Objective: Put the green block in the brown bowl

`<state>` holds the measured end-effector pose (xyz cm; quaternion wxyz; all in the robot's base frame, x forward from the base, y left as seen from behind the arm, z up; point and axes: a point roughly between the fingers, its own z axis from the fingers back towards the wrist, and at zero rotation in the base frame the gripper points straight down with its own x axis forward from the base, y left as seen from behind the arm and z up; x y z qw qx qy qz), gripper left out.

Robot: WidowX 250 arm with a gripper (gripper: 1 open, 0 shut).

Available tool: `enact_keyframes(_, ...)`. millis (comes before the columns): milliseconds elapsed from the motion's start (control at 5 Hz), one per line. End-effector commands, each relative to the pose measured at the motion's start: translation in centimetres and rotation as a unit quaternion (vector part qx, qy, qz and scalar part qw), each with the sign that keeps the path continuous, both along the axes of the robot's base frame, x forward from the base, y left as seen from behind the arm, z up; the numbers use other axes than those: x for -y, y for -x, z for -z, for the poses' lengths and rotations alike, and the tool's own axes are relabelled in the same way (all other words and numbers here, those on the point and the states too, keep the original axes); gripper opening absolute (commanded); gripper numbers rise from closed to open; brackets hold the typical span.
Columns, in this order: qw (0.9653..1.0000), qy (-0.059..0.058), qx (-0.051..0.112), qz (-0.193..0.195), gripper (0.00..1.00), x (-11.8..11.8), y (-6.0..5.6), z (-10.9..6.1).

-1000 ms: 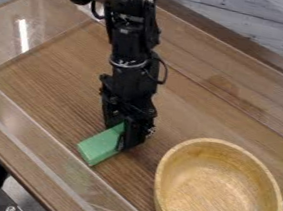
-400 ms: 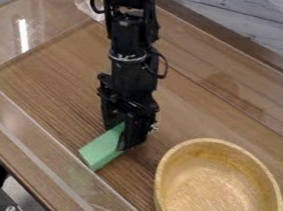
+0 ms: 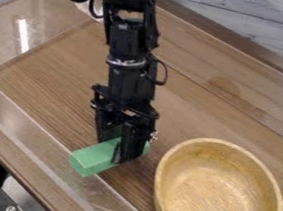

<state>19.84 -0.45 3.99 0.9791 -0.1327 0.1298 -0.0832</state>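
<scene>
The green block (image 3: 94,157) is a flat bright green bar, lying flat on the wooden table, its right part between the fingers of my gripper (image 3: 122,145). The black gripper points steeply down and is shut on the block's right part. The brown bowl (image 3: 219,198), wide, shallow and of light wood, stands empty to the right of the gripper, its rim a short way from the fingers.
A clear plastic wall (image 3: 38,177) runs along the table's near edge and left side. Bare wood tabletop (image 3: 53,83) lies to the left and behind the arm. The black arm (image 3: 123,24) rises from the gripper toward the top of the view.
The gripper has shifted toward the near edge and lower, and the green block now lies flatter on the table. The block's left end now points more to the left front. The bowl has not moved.
</scene>
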Motion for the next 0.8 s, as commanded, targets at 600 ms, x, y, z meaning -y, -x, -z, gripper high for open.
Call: enact_keyframes(600, 0.9995, 0.011, 0.028, -0.012, 0.0, 0.1, -1.4, -4.1)
